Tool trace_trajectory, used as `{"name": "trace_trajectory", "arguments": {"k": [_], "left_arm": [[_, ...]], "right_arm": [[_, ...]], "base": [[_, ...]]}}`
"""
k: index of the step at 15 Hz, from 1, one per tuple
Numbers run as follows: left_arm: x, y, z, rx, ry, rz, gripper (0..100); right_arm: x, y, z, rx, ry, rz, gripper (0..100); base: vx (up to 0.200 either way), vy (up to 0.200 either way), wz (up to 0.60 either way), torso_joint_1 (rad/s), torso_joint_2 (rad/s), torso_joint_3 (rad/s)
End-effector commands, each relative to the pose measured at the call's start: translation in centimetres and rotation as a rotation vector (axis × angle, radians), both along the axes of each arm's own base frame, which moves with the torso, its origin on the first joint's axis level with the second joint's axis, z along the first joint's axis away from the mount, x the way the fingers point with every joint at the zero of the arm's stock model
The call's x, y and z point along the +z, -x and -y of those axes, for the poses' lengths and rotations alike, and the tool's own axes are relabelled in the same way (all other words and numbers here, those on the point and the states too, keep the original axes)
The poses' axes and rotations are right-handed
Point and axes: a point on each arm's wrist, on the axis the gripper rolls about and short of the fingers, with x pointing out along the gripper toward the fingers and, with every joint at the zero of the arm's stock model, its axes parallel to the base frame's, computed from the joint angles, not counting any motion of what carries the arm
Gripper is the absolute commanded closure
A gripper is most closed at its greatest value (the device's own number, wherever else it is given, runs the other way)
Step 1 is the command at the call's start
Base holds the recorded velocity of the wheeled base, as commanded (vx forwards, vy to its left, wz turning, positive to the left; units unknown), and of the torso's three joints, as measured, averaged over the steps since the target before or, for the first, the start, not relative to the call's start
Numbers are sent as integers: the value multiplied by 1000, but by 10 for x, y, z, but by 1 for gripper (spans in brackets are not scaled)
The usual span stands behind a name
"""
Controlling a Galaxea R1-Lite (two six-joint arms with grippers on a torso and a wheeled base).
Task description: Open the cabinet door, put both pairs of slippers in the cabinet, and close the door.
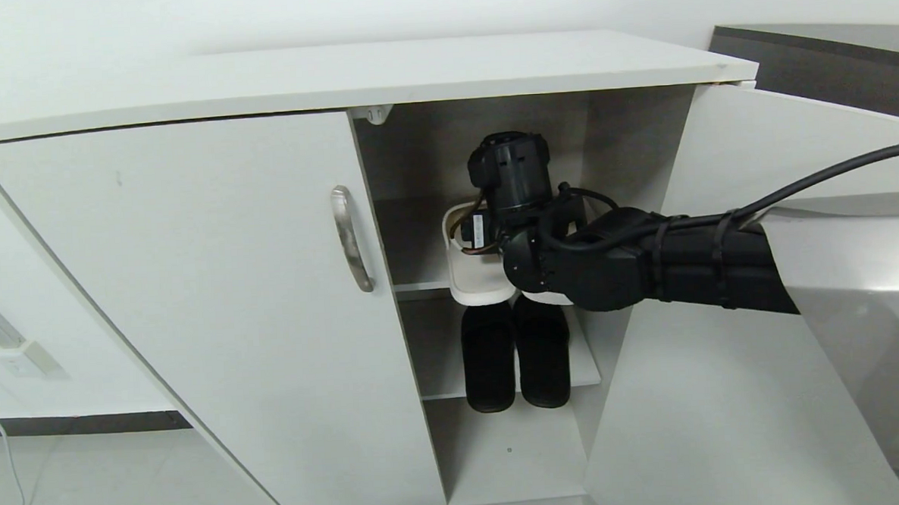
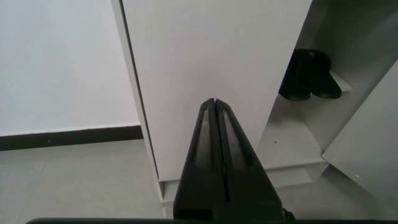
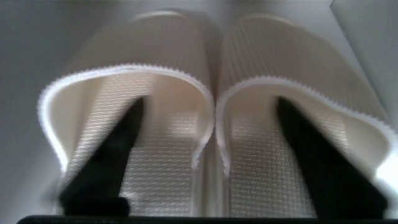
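Holds the right arm stretched in from the right, wrist turned forward, right gripper with fingers spread wide apart. Holds the left gripper low, tips pressed flat together.

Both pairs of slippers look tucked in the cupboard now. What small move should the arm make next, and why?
Probably draw the right gripper straight back out. Its fingers stand spread, one inside each of the white slippers on the upper shelf; the black slippers lie below, and the door stands open.
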Motion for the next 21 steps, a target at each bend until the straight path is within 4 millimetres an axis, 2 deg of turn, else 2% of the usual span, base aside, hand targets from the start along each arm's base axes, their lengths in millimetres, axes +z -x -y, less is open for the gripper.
{"name": "trace_trajectory", "arguments": {"k": [1, 6, 10, 13, 16, 21], "left_arm": [[0, 0, 0, 0, 0, 0, 100], [0, 0, 0, 0, 0, 0, 100], [0, 0, 0, 0, 0, 0, 100], [0, 0, 0, 0, 0, 0, 100], [0, 0, 0, 2, 0, 0, 100], [0, 0, 0, 0, -1, 0, 100]], "right_arm": [[17, 12, 2, 10, -24, 23, 0], [21, 36, 7, 38, 0, 0, 0], [31, 80, 18, 96, -8, -27, 0], [30, 110, 28, 153, -2, -41, 0], [15, 138, 38, 251, -17, -30, 0], [-8, 166, 52, 352, -56, -4, 0]], "base": [[0, 0, 0, 0, 0, 0], [0, 0, 0, 0, 0, 0], [0, 0, 0, 0, 0, 0], [0, 0, 0, 0, 0, 0], [0, 0, 0, 0, 0, 0], [0, 0, 0, 0, 0, 0]]}}
